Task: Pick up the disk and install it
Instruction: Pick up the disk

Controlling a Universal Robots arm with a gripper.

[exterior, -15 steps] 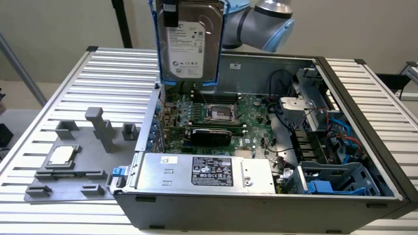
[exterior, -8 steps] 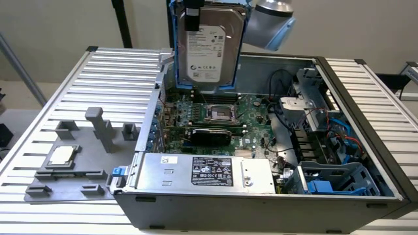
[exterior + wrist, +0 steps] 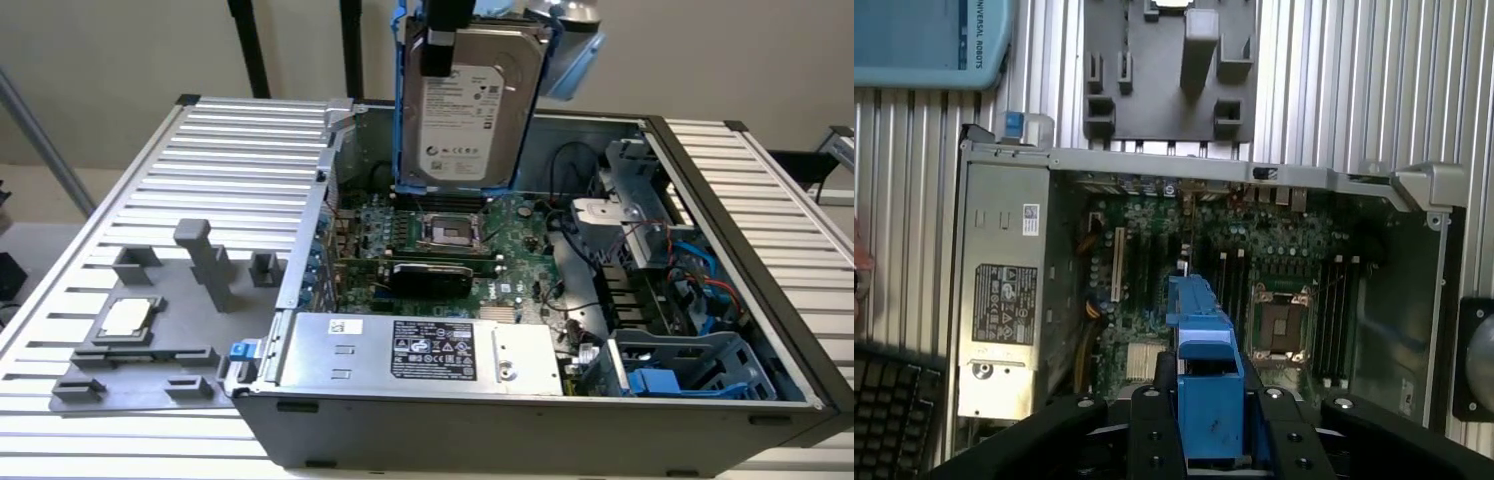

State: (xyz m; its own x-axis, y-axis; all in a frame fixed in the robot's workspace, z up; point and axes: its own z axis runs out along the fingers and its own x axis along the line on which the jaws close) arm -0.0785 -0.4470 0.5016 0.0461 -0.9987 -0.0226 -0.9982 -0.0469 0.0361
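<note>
Hand [image 3: 447, 42] grasping the disk [image 3: 470, 110] by its upper end — drive hangs upright at twelve o'clock, clear above the open computer case [image 3: 534, 435]. Pick-up looks done; carry in hand. Installing would call for squaring its blue rails to a bay — likely the drive cage [image 3: 694, 365] at five o'clock.

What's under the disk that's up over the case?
Below the disk, held upright in the gripper, lies the motherboard with its CPU socket, inside the open case. In the exterior view the disk covers part of the far wall.
</note>
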